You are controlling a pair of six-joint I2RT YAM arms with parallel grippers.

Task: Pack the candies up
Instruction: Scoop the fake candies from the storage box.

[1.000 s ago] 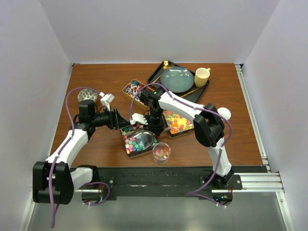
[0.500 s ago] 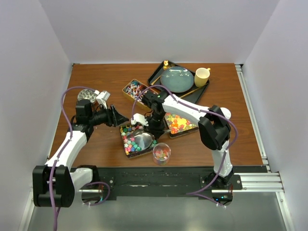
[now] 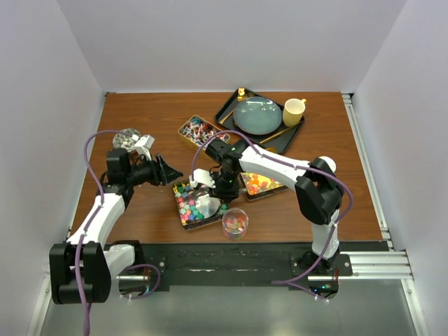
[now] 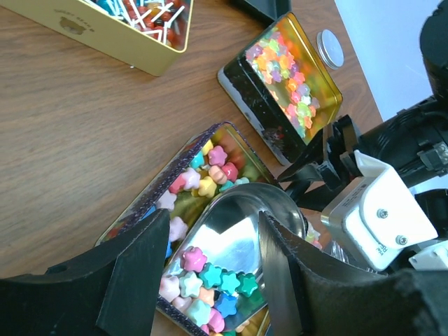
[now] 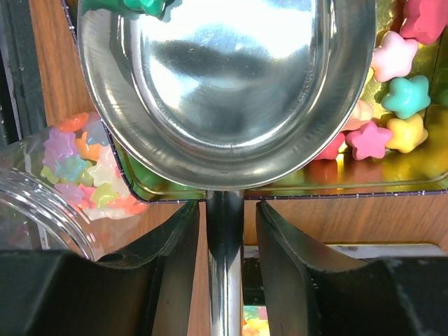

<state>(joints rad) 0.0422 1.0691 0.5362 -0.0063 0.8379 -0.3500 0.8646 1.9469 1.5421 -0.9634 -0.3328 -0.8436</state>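
Your right pincer (image 3: 218, 187) is closing on the handle of a steel scoop (image 5: 224, 84), its two fingers (image 5: 168, 273) close on either side of the stem. The scoop's bowl sits in the near tin (image 4: 183, 157) among the star candies (image 4: 206, 171), at 7 o'clock of that pincer in the top view. From the right wrist, pink, teal and yellow stars crowd the bowl's rim at 3 o'clock, and green ones show at its 11 o'clock edge.

Your left pincer (image 3: 168, 170) hangs over the table (image 3: 140, 112) with its fingers spread wide, gripping nothing, just beside the near tin's far-left corner. From above, the star candies lie at 4 o'clock of it.

The gummies (image 3: 260, 183) fill a second tin (image 4: 241, 98) at 3 o'clock of the right pincer. The wrapped candies (image 3: 198, 128) lie in a third tin (image 4: 91, 42) at 11 o'clock. A glass jar (image 3: 234, 222) holding pastel candies (image 5: 84, 168) stands at 5 o'clock, just beside the near tin.
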